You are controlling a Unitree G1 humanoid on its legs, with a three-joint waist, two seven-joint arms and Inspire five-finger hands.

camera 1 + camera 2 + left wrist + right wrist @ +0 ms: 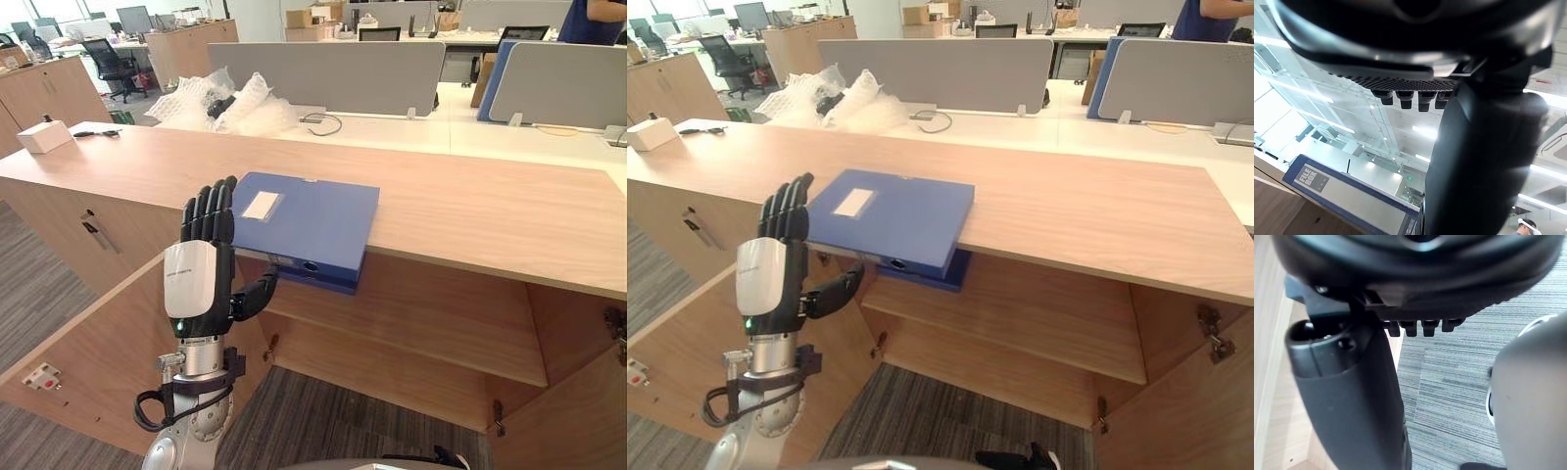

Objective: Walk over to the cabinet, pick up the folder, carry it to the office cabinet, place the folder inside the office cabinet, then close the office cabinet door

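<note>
A blue folder (313, 220) with a white label lies flat on the wooden cabinet top (490, 211), its near end hanging out over the front edge. My left hand (201, 274) stands upright just left of that end, open, fingers straight and pointing up beside the folder's left edge, thumb reaching under its overhang. In the left wrist view the folder's spine (1352, 196) shows past the thumb (1479, 161). My right hand (1352, 396) hangs low over grey carpet, open and holding nothing.
Below the top the cabinet is open, with a shelf (421, 343) inside and doors swung out at left (88, 352) and right (578, 411). A white box (44, 135) and bubble wrap (225, 98) lie further back. Grey desk partitions (343, 73) stand behind.
</note>
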